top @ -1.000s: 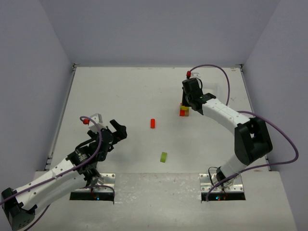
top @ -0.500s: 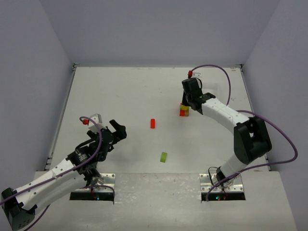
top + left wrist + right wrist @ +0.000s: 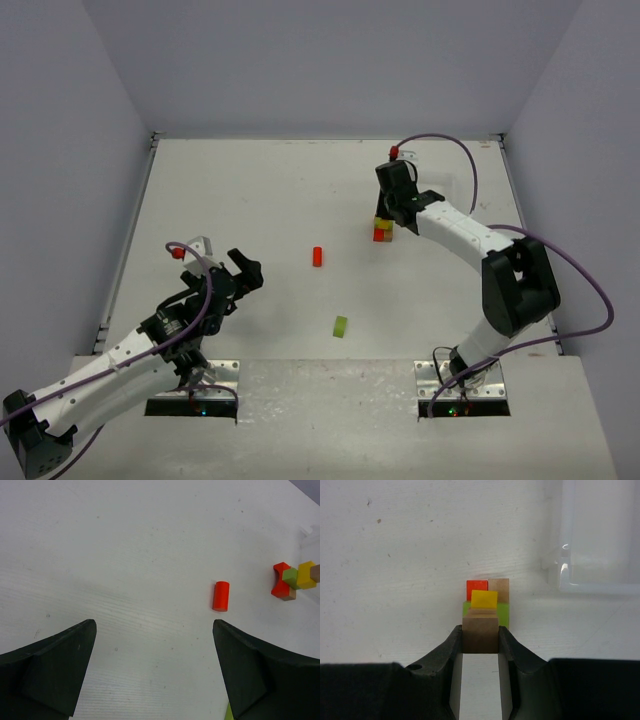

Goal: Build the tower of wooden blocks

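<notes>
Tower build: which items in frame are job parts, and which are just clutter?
Job:
- tower
- brown block, clamped in right gripper
- loose red cylinder
- loose lime green block

Lying about:
- clear tray

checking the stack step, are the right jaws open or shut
Shut on a brown block: the jaws of the right gripper press against both its sides.
</notes>
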Controlling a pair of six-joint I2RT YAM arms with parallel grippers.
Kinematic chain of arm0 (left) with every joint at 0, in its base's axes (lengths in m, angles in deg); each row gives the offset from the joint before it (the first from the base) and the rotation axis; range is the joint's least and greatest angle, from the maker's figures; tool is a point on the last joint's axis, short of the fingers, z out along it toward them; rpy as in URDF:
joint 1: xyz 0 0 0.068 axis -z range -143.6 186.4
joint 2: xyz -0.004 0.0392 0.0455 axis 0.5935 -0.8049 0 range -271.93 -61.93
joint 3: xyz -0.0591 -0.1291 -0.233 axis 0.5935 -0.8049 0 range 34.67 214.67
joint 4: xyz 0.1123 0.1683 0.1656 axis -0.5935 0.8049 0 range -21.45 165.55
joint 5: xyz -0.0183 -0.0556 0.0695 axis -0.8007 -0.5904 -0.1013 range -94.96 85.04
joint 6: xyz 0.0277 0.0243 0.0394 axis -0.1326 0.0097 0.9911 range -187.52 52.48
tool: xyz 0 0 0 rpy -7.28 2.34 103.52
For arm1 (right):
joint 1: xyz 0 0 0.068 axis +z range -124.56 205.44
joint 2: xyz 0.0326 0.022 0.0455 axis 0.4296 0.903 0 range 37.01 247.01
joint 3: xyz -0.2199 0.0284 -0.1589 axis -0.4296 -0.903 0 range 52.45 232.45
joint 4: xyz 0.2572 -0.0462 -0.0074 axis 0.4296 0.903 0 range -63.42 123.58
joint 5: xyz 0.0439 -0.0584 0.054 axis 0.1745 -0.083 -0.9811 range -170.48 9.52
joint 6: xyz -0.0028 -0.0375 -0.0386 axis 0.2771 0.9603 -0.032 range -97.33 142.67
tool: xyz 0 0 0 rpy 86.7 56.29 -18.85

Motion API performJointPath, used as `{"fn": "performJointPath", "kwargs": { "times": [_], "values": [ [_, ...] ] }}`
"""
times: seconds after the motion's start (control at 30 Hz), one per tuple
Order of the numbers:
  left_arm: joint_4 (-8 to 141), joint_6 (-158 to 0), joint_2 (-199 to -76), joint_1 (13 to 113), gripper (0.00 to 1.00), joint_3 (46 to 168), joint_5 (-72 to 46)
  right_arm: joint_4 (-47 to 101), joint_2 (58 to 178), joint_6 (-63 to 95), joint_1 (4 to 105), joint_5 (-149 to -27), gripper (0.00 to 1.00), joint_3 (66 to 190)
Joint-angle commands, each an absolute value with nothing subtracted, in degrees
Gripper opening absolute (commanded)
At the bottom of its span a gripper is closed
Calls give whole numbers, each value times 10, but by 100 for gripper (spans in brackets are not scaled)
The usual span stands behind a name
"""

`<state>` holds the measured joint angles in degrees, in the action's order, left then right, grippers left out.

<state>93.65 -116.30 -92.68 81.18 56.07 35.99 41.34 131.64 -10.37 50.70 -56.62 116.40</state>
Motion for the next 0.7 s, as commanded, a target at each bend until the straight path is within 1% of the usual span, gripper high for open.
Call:
{"fn": "performJointPath", "kwargs": {
  "times": [0.0,0.67],
  "values": [
    [923,-1167,-926,808,100,559,366,411,1318,-117,505,-551,21,1189],
    [921,-1165,-923,807,100,562,363,421,1325,-124,504,-552,24,1196]
  ]
}}
